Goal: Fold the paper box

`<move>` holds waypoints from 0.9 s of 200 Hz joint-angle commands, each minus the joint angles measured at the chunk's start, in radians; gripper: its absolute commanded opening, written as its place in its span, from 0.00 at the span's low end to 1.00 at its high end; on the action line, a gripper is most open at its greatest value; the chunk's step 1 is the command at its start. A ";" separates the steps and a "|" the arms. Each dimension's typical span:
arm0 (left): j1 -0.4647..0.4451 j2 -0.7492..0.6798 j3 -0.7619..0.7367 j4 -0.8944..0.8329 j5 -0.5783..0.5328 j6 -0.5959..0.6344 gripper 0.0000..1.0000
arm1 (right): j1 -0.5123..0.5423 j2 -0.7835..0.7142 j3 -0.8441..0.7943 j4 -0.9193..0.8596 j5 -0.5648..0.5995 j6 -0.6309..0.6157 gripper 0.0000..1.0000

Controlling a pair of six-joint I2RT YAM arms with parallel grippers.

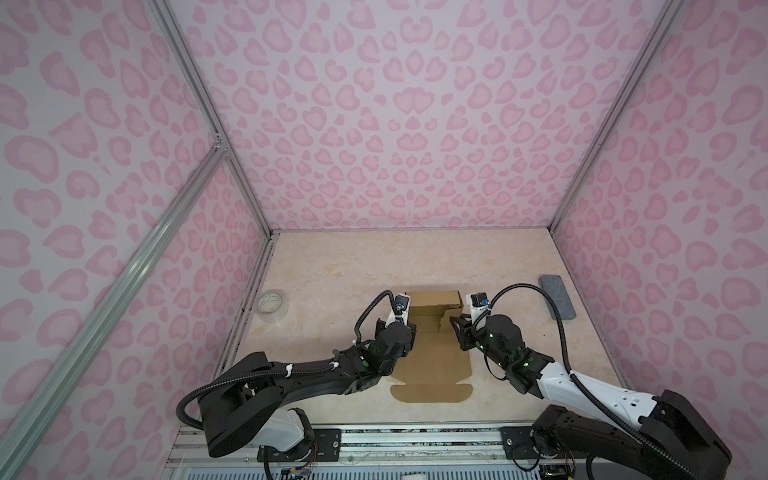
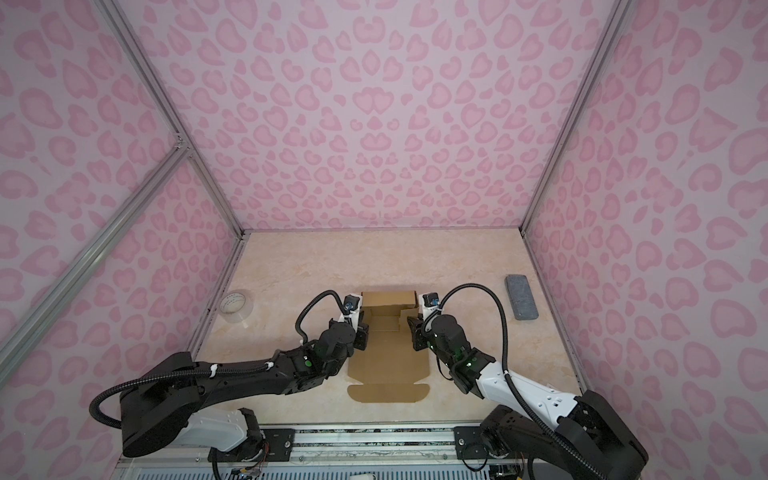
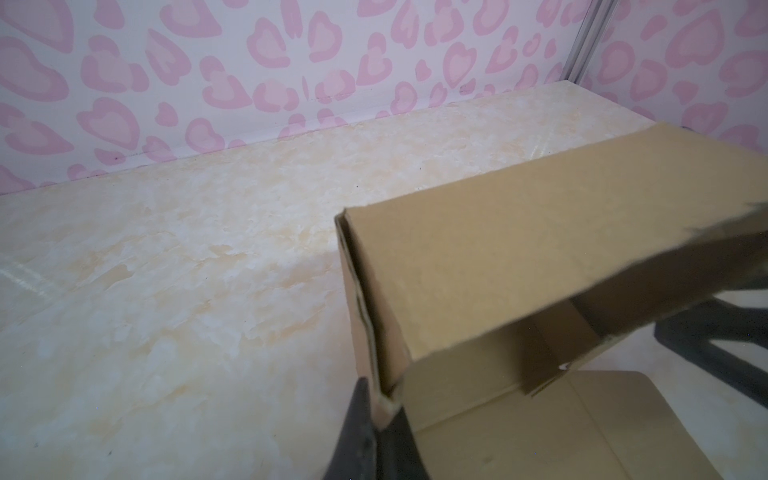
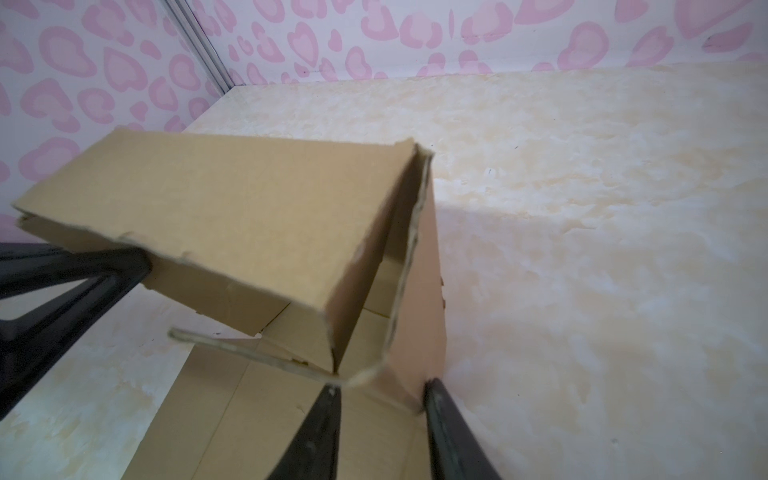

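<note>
Walls of the paper box (image 1: 432,361) held up.
The left gripper (image 3: 384,409) pinches one upright; the right gripper's (image 4: 378,399) spread jaws straddle the other.

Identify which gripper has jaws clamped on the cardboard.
The left gripper: its jaws pinch the paper box wall; the right gripper straddles the opposite wall, jaws apart.

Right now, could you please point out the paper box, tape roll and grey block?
paper box (image 1: 434,361), in a top view, flat near panel.
tape roll (image 1: 276,315), in a top view, clear side wall.
grey block (image 1: 558,298), in a top view, top face.
</note>
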 commanded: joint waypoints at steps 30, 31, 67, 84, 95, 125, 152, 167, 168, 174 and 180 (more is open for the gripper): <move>-0.018 0.026 0.010 0.048 -0.005 0.035 0.02 | 0.001 0.024 -0.032 0.151 0.041 -0.011 0.35; -0.018 0.026 0.012 0.048 -0.005 0.036 0.02 | 0.002 0.026 -0.032 0.154 0.041 -0.012 0.35; -0.026 0.031 0.012 0.053 -0.011 0.046 0.02 | 0.002 0.064 -0.039 0.208 0.071 -0.012 0.34; -0.026 0.030 0.005 0.062 -0.010 0.047 0.02 | 0.002 0.070 -0.054 0.246 0.080 -0.013 0.34; -0.027 0.031 0.007 0.061 -0.008 0.048 0.02 | 0.002 0.076 -0.059 0.267 0.078 -0.017 0.33; -0.027 0.032 0.007 0.063 -0.001 0.050 0.02 | 0.002 0.099 -0.056 0.290 0.068 -0.026 0.30; -0.027 0.032 0.008 0.064 0.008 0.054 0.02 | 0.001 0.118 -0.069 0.341 0.063 -0.037 0.29; -0.027 0.032 0.007 0.066 0.007 0.054 0.02 | 0.002 0.135 -0.069 0.361 0.074 -0.044 0.30; -0.027 0.032 0.007 0.065 0.007 0.054 0.02 | 0.002 0.136 -0.070 0.361 0.075 -0.045 0.30; -0.027 0.031 0.008 0.064 0.009 0.054 0.02 | 0.002 0.144 -0.068 0.365 0.082 -0.049 0.31; -0.027 0.031 0.006 0.064 0.011 0.054 0.02 | 0.001 0.152 -0.070 0.372 0.086 -0.050 0.32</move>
